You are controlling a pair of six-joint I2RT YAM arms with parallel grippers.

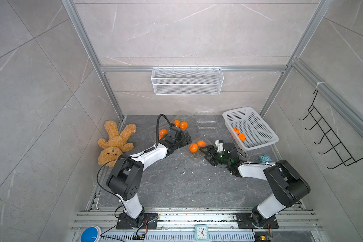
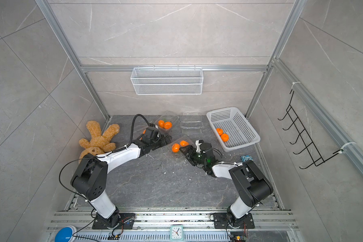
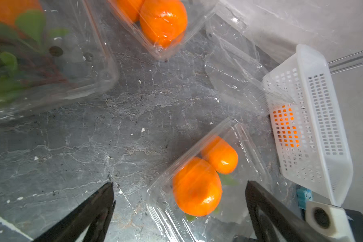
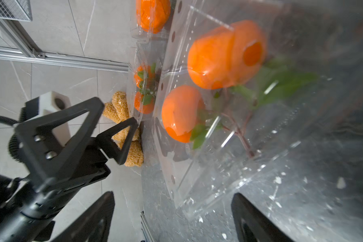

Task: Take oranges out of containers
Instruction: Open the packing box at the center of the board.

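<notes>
Fingers of the right gripper: apart, nothing clamped, with an edge of clear lid lying between them.

Left gripper: fingers spread wide, empty, just beside the same box.

Item: clear clamshell container, mid-counter, between both grippers; lid apparently folded open toward the right arm. Contents: two oranges, touching, green leaves beside them.

Long axis: slanted, running from the left gripper's side back toward the white perforated basket. Open face points up; the twig trails toward the right arm (blur limits certainty).

Elsewhere: two filled containers behind the left arm, one empty container, two oranges in the basket.

Hazards, judged:
- The box is light and unheld, so a pinch on one fruit likely drags or tips it.
- A shared twig may haul the second orange along.
- The lid edge may snag a finger.
- The two arms are close enough to clash.
</notes>
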